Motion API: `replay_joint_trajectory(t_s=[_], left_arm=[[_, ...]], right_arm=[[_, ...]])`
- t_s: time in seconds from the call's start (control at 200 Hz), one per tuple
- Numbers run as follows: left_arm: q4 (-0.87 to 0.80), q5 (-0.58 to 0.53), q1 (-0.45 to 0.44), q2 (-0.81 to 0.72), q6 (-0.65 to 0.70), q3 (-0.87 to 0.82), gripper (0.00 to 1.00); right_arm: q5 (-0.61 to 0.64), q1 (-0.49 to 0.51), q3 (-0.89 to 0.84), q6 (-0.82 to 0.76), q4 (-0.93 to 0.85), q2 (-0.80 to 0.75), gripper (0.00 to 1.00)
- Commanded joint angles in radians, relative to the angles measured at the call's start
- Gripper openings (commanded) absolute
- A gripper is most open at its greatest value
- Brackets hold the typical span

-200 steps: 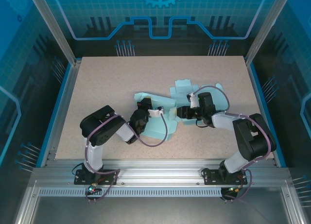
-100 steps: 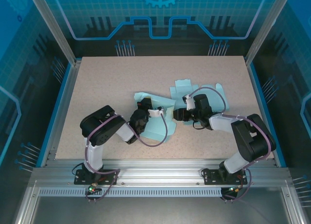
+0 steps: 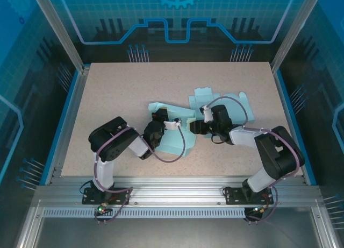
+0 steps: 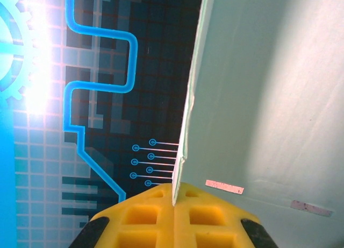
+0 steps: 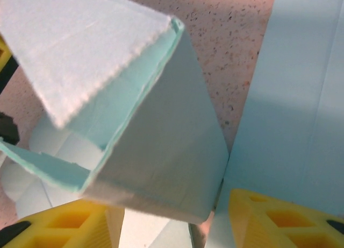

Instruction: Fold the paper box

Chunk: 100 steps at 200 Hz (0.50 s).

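— Where is the paper box (image 3: pixel 173 144) against your fingers?

— Mid-table (image 3: pixel 107 97), between your two arms. Your left gripper (image 4: pixel 174 197) has one thin panel edge of it running straight into the seam between its yellow fingers (image 4: pixel 140 218).

— So that side is closed?

— Yes, pinched tight on the panel. Your right gripper (image 5: pixel 161 226) stands about half open, with a folded corner of the box between its fingers. The corner lies close against one finger (image 5: pixel 59 226), and a slim gap shows before the other, so you have no clamp there.
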Motion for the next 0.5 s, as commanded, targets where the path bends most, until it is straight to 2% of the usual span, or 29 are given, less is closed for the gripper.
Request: replay_joint_trajectory(t_s=[0.0,0.335,0.495], left_arm=[[0.024,0.026,-0.009,0.014,0.005,-0.003,0.0],[0.024,0.032,-0.014,0.013,0.001,-0.003,0.0],[0.024,0.034,-0.017,0.012,0.0,-0.003,0.0]], right_arm=[[0.102,0.034,0.051,-0.012,0.038,0.042,0.54],[0.355,0.117,0.061,-0.018,0.102,0.097,0.52],[0.486,0.158,0.084,-0.028,0.108,0.125,0.48]])
